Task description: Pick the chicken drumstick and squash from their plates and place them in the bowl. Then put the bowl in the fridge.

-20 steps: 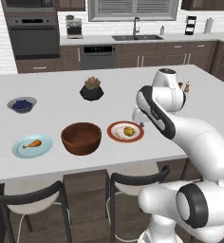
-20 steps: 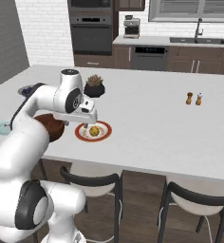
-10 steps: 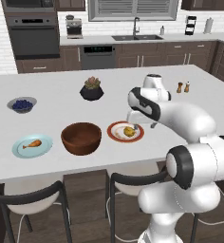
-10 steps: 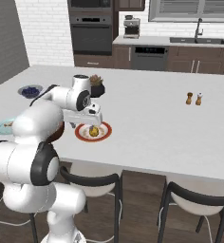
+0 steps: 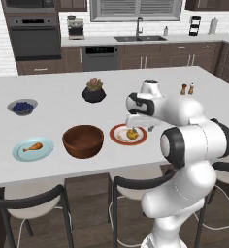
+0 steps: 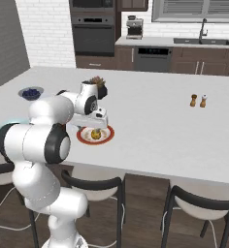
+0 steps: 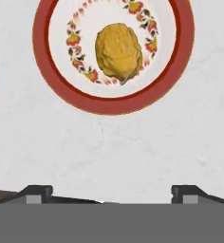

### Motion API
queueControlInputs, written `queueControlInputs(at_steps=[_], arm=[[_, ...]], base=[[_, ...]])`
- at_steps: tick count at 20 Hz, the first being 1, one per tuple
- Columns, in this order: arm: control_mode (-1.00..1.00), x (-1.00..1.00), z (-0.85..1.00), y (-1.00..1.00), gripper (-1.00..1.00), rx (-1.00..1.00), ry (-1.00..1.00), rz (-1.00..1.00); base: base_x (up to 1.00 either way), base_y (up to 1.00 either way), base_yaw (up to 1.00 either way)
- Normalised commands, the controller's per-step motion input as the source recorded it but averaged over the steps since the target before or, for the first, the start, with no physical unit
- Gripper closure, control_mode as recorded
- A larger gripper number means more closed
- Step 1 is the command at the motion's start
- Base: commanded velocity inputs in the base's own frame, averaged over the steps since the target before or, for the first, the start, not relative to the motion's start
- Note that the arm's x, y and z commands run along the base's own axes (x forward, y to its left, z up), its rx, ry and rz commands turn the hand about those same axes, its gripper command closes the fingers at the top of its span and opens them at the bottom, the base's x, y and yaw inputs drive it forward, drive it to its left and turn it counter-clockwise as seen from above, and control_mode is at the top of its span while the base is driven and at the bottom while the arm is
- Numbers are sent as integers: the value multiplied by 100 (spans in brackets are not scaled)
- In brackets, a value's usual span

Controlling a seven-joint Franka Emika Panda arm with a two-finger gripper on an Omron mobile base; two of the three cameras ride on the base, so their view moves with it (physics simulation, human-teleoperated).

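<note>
The yellow squash (image 7: 118,51) lies on the white plate with the red-orange rim (image 7: 113,106), also seen as the squash (image 5: 131,134) (image 6: 95,134) on that plate (image 5: 117,136) (image 6: 106,136). My gripper (image 7: 111,194) (image 5: 134,128) (image 6: 94,127) hangs open above the counter, just short of this plate, its fingers apart and holding nothing. The reddish-brown wooden bowl (image 5: 83,140) stands left of the plate. Further left, the chicken drumstick (image 5: 32,147) rests on the light blue plate (image 5: 19,153). The fridge is out of view.
A small grey bowl of blueberries (image 5: 22,106) (image 6: 31,92) and a black plant pot (image 5: 94,92) (image 6: 98,83) stand further back on the white counter. Two shakers (image 5: 187,89) (image 6: 199,100) stand to the right. Stools line the near counter edge.
My hand has moved forward towards the red-rimmed plate and come down a little. The arm's elbow has folded closer in. The squash, bowl and drumstick have not moved.
</note>
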Motion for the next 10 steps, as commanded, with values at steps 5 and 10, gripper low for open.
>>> queueControlInputs(at_steps=[5, 10], arm=[[-100, 35, -49, 2, -100, 0, 0, 2], [-100, 44, -27, 0, -100, 0, 0, 0]], base=[[0, 0, 0], [0, 0, 0]])
